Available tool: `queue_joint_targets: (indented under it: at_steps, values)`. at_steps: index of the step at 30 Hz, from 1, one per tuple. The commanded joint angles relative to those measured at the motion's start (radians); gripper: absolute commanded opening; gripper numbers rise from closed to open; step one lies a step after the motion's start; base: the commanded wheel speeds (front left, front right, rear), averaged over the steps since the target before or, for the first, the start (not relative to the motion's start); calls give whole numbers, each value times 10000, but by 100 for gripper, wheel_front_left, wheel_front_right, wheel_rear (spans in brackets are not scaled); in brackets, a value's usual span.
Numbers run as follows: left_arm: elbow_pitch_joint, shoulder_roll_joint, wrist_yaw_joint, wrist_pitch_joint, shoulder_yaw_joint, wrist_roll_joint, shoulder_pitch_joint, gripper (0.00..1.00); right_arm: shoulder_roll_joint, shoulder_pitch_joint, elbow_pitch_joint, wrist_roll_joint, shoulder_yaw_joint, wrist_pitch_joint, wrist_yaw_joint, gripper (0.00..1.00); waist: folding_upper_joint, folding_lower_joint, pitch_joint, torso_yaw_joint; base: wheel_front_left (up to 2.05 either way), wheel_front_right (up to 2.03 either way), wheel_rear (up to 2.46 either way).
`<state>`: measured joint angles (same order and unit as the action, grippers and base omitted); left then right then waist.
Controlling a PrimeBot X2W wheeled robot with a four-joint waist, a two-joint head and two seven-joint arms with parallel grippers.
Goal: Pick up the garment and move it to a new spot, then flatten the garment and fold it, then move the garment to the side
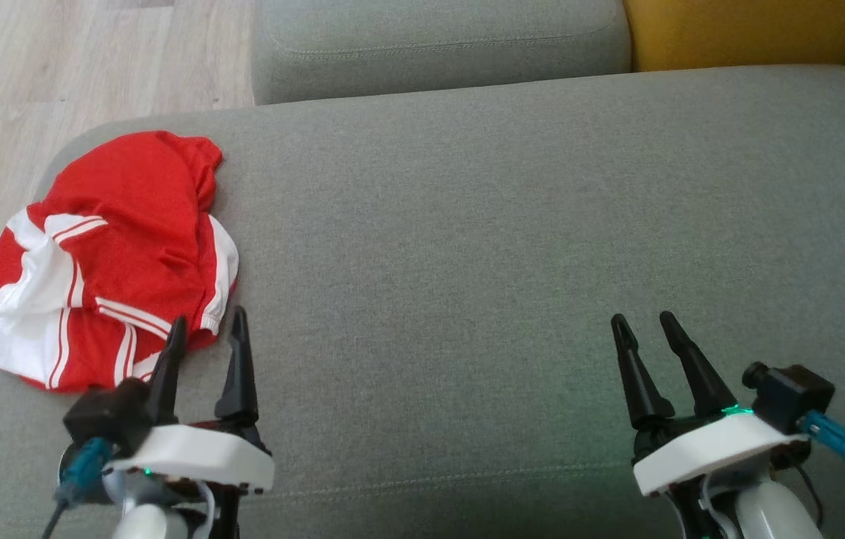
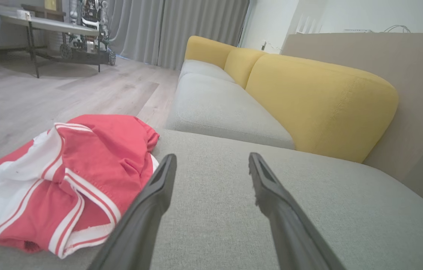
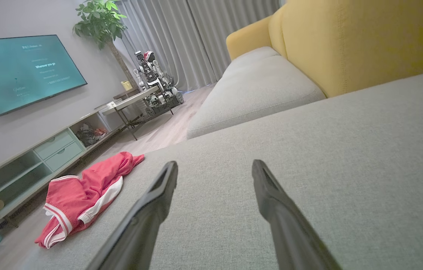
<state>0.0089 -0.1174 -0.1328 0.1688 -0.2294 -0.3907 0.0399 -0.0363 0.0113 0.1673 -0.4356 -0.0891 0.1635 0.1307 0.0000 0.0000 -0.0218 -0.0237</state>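
A crumpled red garment point(image 1: 108, 254) with white panels and stripes lies at the left end of a wide grey sofa cushion point(image 1: 504, 224), in the left middle of the head view, its outer edge spilling over the cushion's rounded rim toward the pale wood floor point(image 1: 55, 60). The left gripper point(image 1: 209, 318) hovers low at the lower left, just beside the garment's near hem, its two dark fingers point(image 2: 151, 210) spread apart and grasping nothing; whether a finger brushes the cloth cannot be told. The right gripper point(image 1: 644, 318) sits at the lower right, well apart from the garment, likewise released and empty above bare grey fabric. Behind the broad cushion, at the top of the head view, a second grey seat cushion point(image 1: 437, 45) adjoins a mustard-yellow backrest point(image 1: 744, 30). The right wrist view opens onto the living room: a wall-mounted television point(image 3: 24, 71) glowing teal at the upper left, a leafy potted plant point(image 3: 102, 22) beside it, a long low media cabinet point(image 3: 39, 157) with open shelves and pale green drawers below, and grey floor-length curtains point(image 3: 196, 37) across the back. Before the curtains stands a small side table point(image 3: 129, 103), and next to it another wheeled robot point(image 3: 151, 75).
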Motion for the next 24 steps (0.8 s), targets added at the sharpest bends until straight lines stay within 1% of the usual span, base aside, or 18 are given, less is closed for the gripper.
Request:
queue_joint_targets:
  at_steps: [1, 8, 15, 24]
  values:
    - [-479, -166, -75, 156, 150, 407, -269, 100, -108, 545, -453, 384, -254, 203, 0, 100, 0, 0, -15, -5, 0, 0, 0]
    - [-662, -205, -228, 360, 9, 1275, -200, 100, -116, 511, -636, 1278, -329, 409, 0, 100, 0, 0, -14, 10, 0, 0, 0]
    - [-733, -192, -282, 565, -32, 2068, -154, 100, -124, 564, -795, 2112, -319, 616, 0, 100, 0, 0, 33, 11, 0, 0, 0]
    - [-772, -104, -169, 799, 71, 2952, -71, 100, -134, 605, -884, 3029, -328, 851, 0, 100, 0, 0, 62, -22, 0, 0, 0]
